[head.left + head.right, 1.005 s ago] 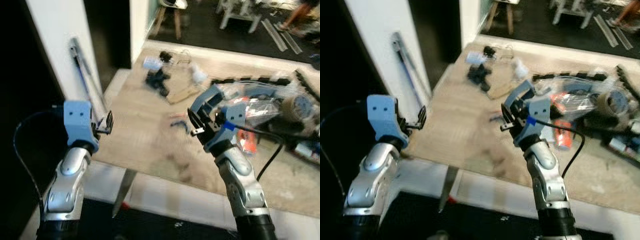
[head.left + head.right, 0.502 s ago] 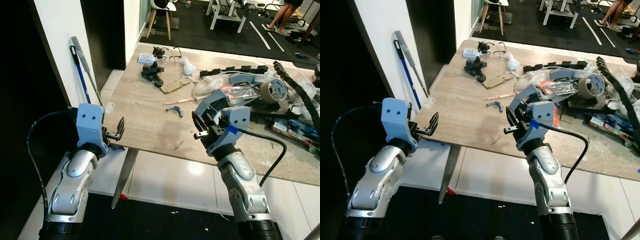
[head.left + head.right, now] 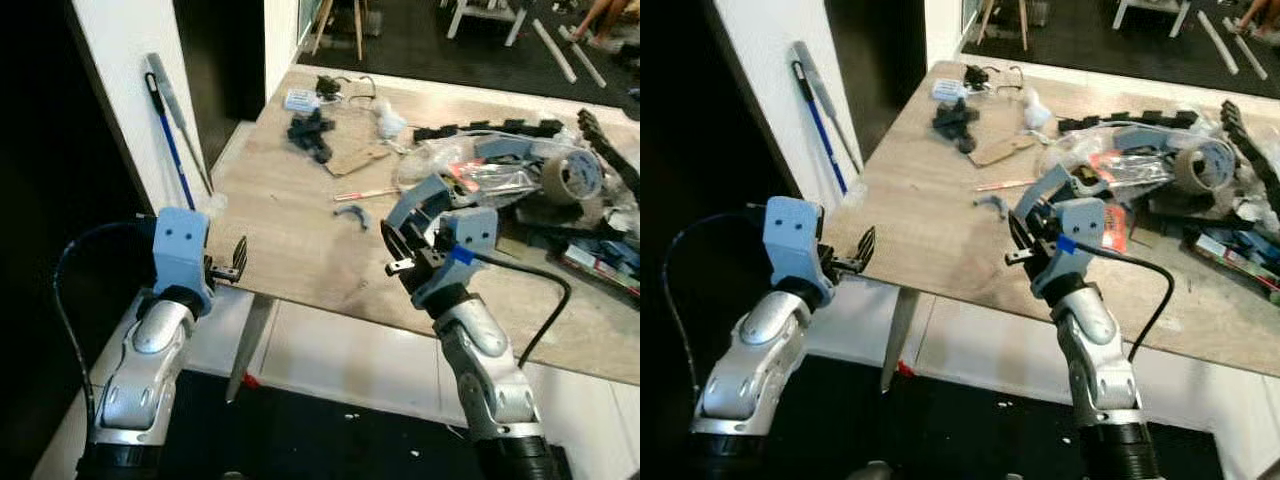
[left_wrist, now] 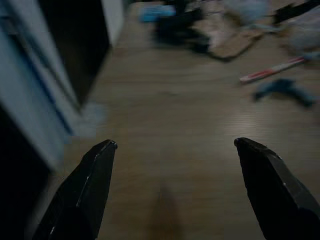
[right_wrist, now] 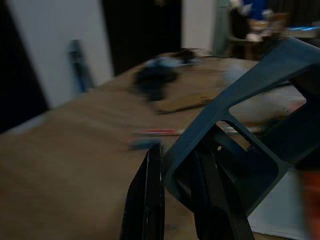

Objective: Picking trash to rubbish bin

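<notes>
The right end effector (image 3: pixel 400 252), clamped on a grey-blue bracket-like plastic piece (image 3: pixel 425 200), hung over the surface (image 3: pixel 290 230) nearest the small curved scrap (image 3: pixel 351 214) just ahead, its long axis seemingly crosswise, while the left end effector (image 3: pixel 235 265) gaped empty at the near edge.

Wood table (image 3: pixel 290 240) by white wall (image 3: pixel 110 60), white tile floor (image 3: pixel 330 360), mop (image 3: pixel 170 130).

Blurred black clutter (image 4: pixel 182 27) (far across the table (image 4: pixel 170 150)) stays unidentifiable.
</notes>
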Robot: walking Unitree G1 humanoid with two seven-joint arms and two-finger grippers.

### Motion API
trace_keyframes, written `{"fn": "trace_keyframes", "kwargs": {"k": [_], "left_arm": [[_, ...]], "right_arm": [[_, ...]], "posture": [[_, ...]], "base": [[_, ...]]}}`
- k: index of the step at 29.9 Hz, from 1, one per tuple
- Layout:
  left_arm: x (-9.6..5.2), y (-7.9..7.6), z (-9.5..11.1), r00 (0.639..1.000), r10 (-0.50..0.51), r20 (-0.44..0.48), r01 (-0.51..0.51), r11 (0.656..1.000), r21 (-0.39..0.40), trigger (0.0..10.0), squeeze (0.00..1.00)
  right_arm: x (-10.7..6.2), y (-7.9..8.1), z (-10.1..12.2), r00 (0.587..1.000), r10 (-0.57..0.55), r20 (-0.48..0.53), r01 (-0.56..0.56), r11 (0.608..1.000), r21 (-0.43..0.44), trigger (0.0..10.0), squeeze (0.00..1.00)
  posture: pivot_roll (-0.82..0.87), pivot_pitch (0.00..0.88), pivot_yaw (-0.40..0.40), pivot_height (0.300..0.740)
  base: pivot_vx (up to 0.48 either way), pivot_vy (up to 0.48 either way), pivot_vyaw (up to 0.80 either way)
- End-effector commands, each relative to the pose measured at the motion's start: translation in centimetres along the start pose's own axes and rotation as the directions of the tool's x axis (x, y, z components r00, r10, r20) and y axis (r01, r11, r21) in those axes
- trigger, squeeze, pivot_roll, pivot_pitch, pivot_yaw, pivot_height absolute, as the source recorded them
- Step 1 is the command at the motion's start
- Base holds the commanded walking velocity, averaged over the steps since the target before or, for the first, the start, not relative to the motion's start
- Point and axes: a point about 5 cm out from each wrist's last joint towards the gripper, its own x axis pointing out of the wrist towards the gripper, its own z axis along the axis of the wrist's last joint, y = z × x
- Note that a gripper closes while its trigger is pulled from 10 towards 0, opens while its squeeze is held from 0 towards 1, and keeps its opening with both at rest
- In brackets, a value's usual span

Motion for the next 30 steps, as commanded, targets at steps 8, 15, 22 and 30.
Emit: {"fn": "trace_keyframes", "kwargs": {"k": [8, 15, 22, 30], "left_arm": [[-0.2, 0.5, -0.6, 0.999, 0.033, 0.001, -0.033, 0.999, -0.024, 10.0, 0.0], [-0.3, 0.6, -0.5, 0.998, 0.055, 0.003, -0.055, 0.998, -0.03, 10.0, 0.0], [0.2, 0.7, -0.4, 0.993, 0.118, 0.019, -0.117, 0.991, -0.068, 10.0, 0.0], [0.1, 2.5, -0.4, 0.971, 0.234, 0.048, -0.233, 0.972, -0.028, 10.0, 0.0]], "right_arm": [[0.1, 0.4, 0.0, 1.0, 0.001, 0.008, -0.001, 1.0, -0.005, 10.0, 0.0], [0.2, 0.3, -0.5, 1.0, -0.002, -0.002, 0.002, 1.0, -0.003, 10.0, 0.0], [0.0, 0.2, -0.6, 1.0, -0.006, -0.003, 0.006, 1.0, -0.003, 10.0, 0.0], [-0.2, 0.4, -1.3, 1.0, 0.002, -0.015, -0.002, 1.0, 0.007, 10.0, 0.0]], "posture": [[-0.04, 0.14, -0.068, 0.74], [-0.03, 0.138, -0.07, 0.74], [-0.03, 0.119, -0.086, 0.74], [-0.05, 0.119, -0.076, 0.74]], "base": [[0.0, 0.0, 0.0], [0.0, 0.0, 0.0], [0.0, 0.0, 0.0], [0.0, 0.0, 0.0]]}}
